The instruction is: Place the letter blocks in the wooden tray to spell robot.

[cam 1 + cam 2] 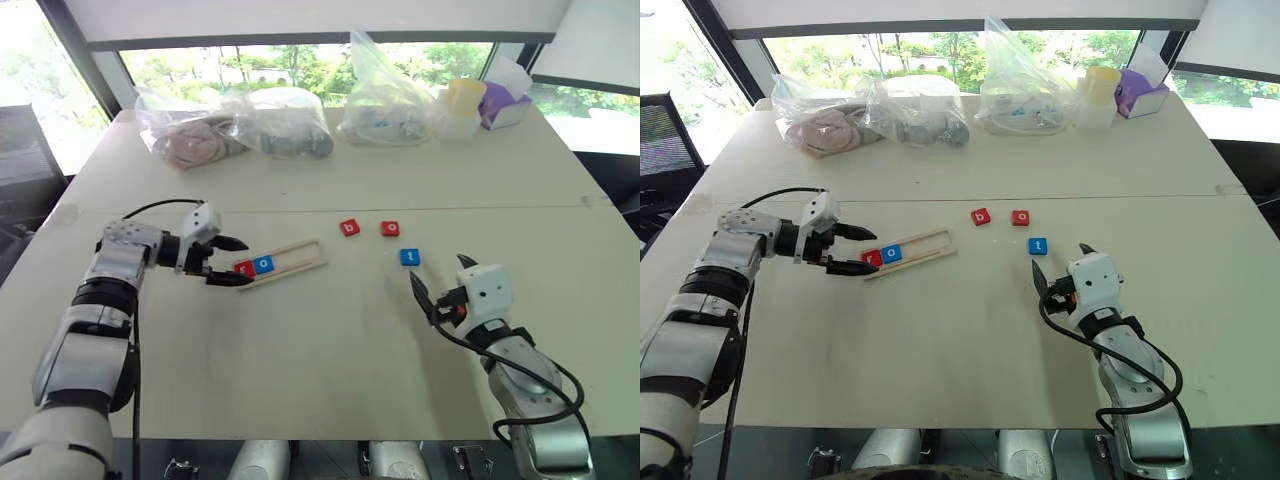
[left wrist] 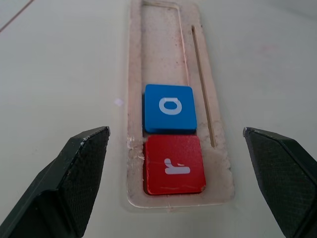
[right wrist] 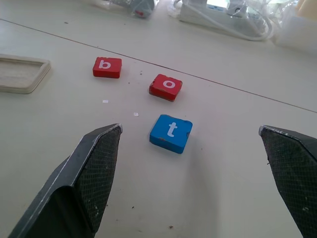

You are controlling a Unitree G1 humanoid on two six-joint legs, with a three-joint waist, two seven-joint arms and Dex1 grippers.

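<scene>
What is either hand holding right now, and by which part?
Nothing. The left hand is open at the wooden tray's end; the right hand is open near the blue t block.

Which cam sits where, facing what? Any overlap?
Head stereo pair: looks forward and down at the table; both arms show, left claw by the long pale-wood tray.
Left wrist: looks along open claw at the tray end holding red r tile and blue o tile.
Right wrist: faces blue t tile, red b tile, red o tile.
Shared: both wrist views catch the tray.
</scene>
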